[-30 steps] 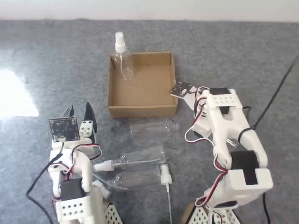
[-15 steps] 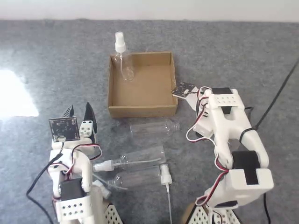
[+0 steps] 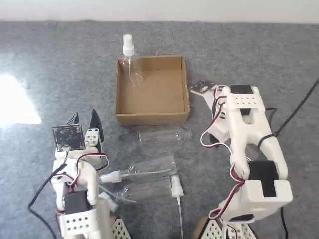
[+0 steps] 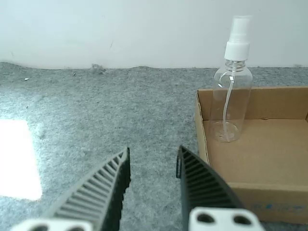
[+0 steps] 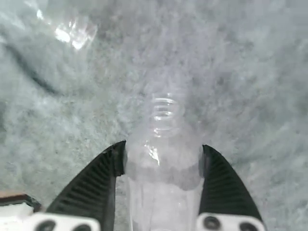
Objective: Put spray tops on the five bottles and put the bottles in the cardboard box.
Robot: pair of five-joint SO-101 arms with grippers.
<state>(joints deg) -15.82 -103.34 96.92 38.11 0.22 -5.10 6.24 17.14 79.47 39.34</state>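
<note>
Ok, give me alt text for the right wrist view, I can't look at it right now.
The right gripper is closed on a clear bottle with no spray top, its bare threaded neck pointing away from the camera. Grey felt covers the table beneath, and a glinting piece of clear plastic lies farther off.

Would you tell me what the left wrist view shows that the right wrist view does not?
Left wrist view: the open left gripper, the cardboard box, and a capped bottle standing upright in its corner. Right wrist view: the right gripper shut on an uncapped bottle, its threaded neck bare. Both: the grey mat.
</note>
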